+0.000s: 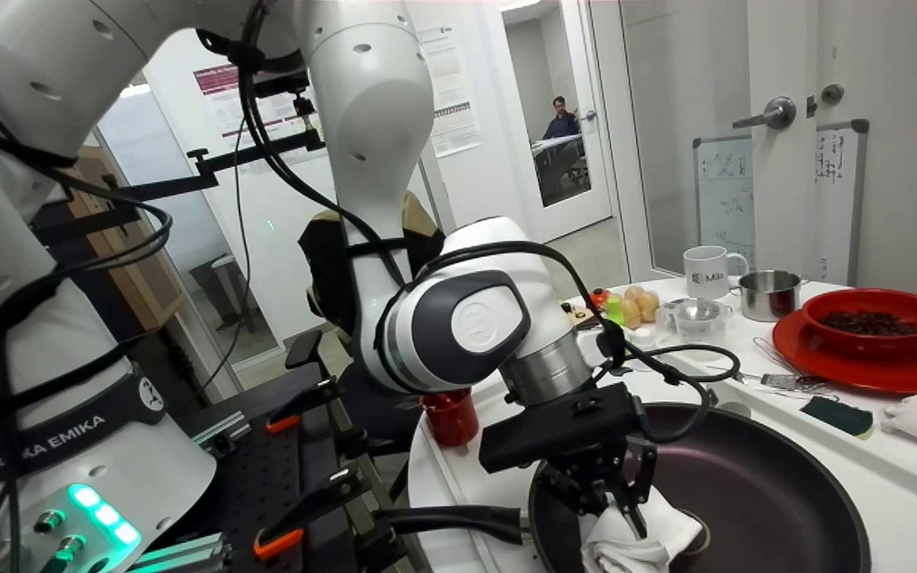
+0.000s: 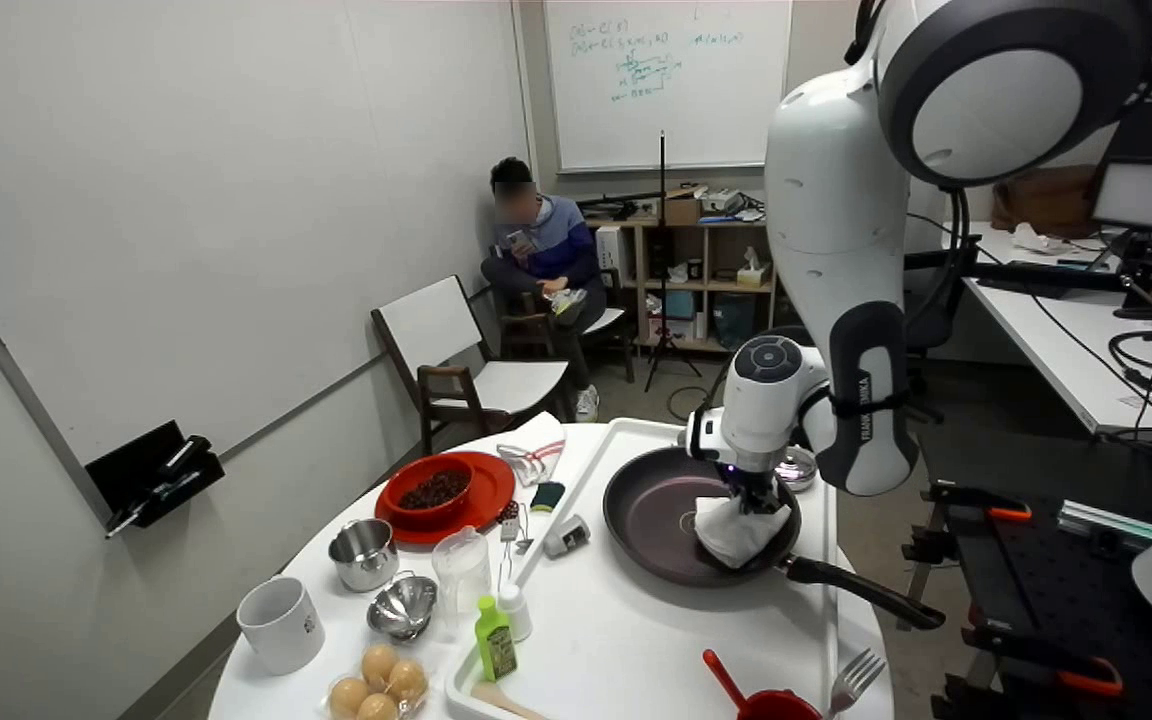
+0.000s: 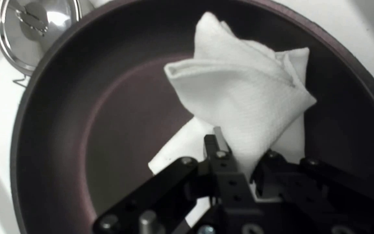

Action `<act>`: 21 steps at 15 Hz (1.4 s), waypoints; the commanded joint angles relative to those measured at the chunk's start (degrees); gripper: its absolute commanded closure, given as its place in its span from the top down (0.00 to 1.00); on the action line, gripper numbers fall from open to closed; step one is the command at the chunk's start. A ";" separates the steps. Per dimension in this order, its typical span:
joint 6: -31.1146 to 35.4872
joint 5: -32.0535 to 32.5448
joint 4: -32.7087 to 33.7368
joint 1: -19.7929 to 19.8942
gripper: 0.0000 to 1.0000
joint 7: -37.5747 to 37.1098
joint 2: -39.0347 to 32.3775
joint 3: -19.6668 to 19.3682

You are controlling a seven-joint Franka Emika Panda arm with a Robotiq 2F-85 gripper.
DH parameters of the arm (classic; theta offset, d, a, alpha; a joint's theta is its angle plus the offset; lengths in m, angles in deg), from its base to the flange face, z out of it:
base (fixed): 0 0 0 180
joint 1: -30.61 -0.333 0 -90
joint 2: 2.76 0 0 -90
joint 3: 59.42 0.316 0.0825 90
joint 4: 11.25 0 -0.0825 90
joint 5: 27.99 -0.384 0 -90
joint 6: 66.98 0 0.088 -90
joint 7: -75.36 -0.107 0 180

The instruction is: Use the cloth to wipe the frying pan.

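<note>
The dark frying pan (image 2: 652, 508) rests on a white tray, its black handle (image 2: 866, 590) reaching out past the tray's rim. Inside it lies the white cloth (image 3: 239, 91), folded and bunched; in an exterior view the cloth (image 1: 634, 549) covers part of the ring mark at the pan's centre. My gripper (image 3: 243, 146) points down into the pan and is shut on the cloth, with a fold pinched between its fingers. Seen from the wrist, cloth spreads out ahead of and below the fingers. The pinched part is partly hidden by the fingers.
The white tray (image 2: 626, 640) surrounds the pan. A metal lidded item (image 3: 37, 29) sits close against the pan's rim. A fallen grey-white shaker (image 2: 567, 537), green bottle (image 2: 494, 640), red plate (image 2: 496, 485), steel pot (image 2: 363, 555) and red cup (image 1: 452, 418) stand around.
</note>
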 commanded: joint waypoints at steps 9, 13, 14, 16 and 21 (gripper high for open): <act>-1.60 -4.87 7.12 5.88 0.08 -2.93 -2.34 -0.64; -2.97 -6.73 10.39 5.95 0.08 -5.47 -4.14 -1.10; -3.25 -7.01 11.09 5.87 0.08 -6.07 -4.67 -1.24; -3.88 -7.59 12.38 5.75 0.08 -7.28 -5.73 -1.39; -6.36 -8.51 15.37 6.53 0.08 -10.67 -6.99 -0.54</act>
